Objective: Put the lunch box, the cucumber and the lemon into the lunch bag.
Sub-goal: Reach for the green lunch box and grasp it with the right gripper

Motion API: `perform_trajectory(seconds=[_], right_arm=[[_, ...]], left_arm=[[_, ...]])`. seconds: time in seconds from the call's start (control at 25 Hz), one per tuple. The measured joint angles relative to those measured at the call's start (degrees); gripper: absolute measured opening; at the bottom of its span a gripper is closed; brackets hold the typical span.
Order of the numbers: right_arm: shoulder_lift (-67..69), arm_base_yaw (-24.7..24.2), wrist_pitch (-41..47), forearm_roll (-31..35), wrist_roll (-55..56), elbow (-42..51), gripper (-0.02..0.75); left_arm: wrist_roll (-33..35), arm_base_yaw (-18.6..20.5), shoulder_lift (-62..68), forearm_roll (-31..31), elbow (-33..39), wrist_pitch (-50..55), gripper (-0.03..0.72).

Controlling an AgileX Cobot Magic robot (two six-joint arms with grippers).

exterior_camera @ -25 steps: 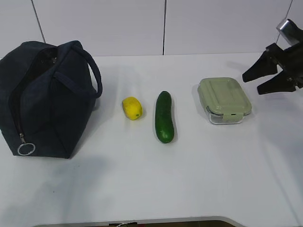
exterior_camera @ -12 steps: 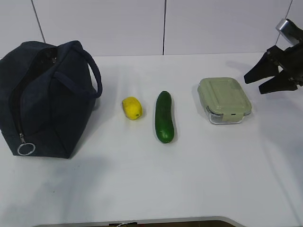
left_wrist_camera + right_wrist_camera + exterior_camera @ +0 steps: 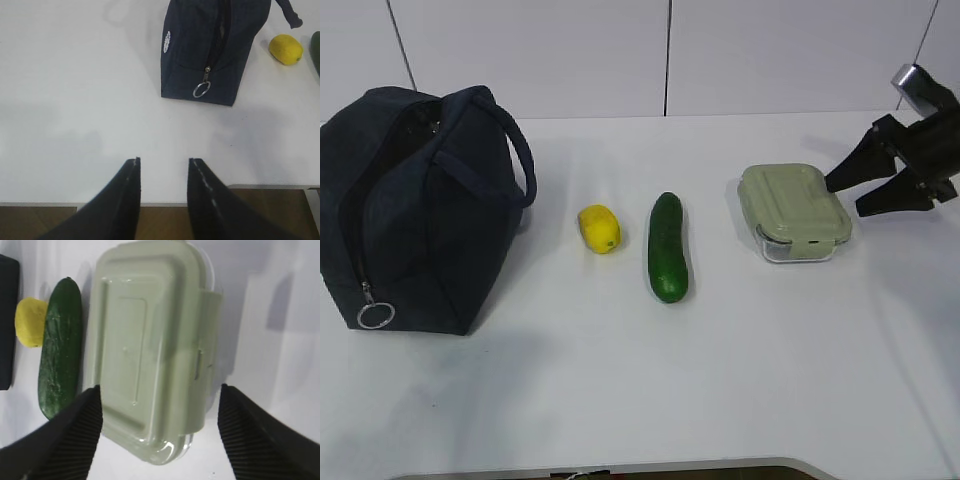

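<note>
So the white table (image 3: 740, 380) had everything laid out in a row. The lunch bag (image 3: 415, 210) sat at the far left, dark navy, with its loop handle (image 3: 515, 150) arching over the right side and the zipper's ring pull (image 3: 375, 316) hanging low at its near end. Just right of the bag was the lemon (image 3: 599, 228), and right beside that the cucumber (image 3: 667, 247), lying lengthwise from far to near. Further right, apart from the cucumber, was the lunch box (image 3: 794, 212) with its pale green lid clipped on.

The right gripper (image 3: 852, 193) hung in the air just right of the lunch box, fingers (image 3: 865, 164) spread wide and nothing between them. From its wrist camera the two fingertips straddled the width of the box lid (image 3: 150, 345), not touching it as far as I could tell.

The left gripper (image 3: 164, 172) was out at the near left edge of the table, well apart from the bag, with its fingers (image 3: 131, 181) partly apart and holding nothing. It didn't show up in the outside camera at all.
</note>
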Motion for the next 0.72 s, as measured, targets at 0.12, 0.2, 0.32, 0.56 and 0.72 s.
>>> perform_trajectory(seconds=[0.12, 0.2, 0.32, 0.56, 0.72], right_arm=[[1.54, 0.0, 0.0, 1.35, -1.19, 0.0, 0.573], [1.76, 0.0, -0.02, 2.39, -2.24, 0.0, 0.573], [2.36, 0.0, -0.02, 3.88, -3.28, -0.58, 0.573], [5.6, 0.0, -0.22, 4.78, -3.5, -3.52, 0.573], [6.88, 0.0, -0.22, 5.53, -3.5, -4.56, 0.573]], left_arm=[[0.0, 0.0, 0.0, 0.13, 0.0, 0.0, 0.225], [0.0, 0.0, 0.0, 0.16, 0.0, 0.0, 0.225], [0.0, 0.0, 0.0, 0.26, 0.0, 0.0, 0.225], [0.0, 0.0, 0.0, 0.26, 0.0, 0.0, 0.225], [0.0, 0.0, 0.0, 0.28, 0.0, 0.0, 0.225]])
